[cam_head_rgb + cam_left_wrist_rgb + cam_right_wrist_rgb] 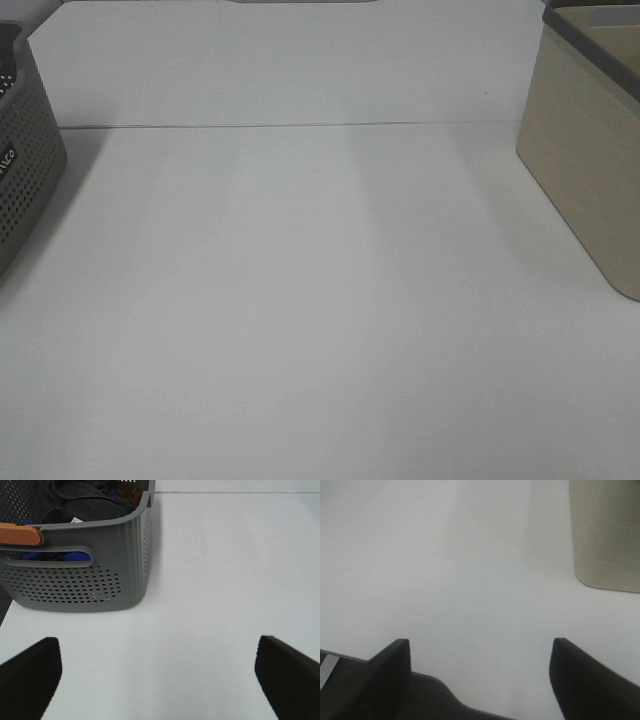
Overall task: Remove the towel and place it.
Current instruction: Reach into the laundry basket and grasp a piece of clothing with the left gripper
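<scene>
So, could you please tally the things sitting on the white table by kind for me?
Grey perforated plastic basket: 1
Beige rectangular bin: 1
Dark navy-black cloth towel, bundled inside the basket: 1
Total: 3
Some blue material also shows in the basket, but it is too hidden to count.

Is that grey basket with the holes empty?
No, the grey basket has a dark cloth, apparently the towel, bunched up inside it.
</scene>
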Robot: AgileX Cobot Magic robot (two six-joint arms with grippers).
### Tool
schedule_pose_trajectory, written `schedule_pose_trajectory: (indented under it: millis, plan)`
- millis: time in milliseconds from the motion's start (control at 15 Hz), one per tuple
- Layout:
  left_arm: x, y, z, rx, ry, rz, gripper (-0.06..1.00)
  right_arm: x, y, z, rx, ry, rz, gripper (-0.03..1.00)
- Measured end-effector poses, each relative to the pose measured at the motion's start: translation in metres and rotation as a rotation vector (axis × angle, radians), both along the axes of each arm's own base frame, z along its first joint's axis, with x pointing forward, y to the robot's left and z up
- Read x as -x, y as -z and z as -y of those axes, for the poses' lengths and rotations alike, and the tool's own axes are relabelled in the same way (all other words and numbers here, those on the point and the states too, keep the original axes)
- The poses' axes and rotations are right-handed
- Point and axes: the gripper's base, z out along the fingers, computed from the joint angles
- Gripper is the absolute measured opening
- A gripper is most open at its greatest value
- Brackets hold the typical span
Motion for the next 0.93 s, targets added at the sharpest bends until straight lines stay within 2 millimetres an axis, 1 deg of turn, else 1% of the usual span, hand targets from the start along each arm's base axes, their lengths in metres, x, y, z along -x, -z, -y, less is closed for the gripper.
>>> schedule_pose_trajectory:
  millis: [933]
  plan:
    - [0.0, 0.0, 0.0, 0.0, 0.0, 0.0, 0.99, 0.0, 0.0, 0.0, 0.0, 0.0, 0.0, 0.76]
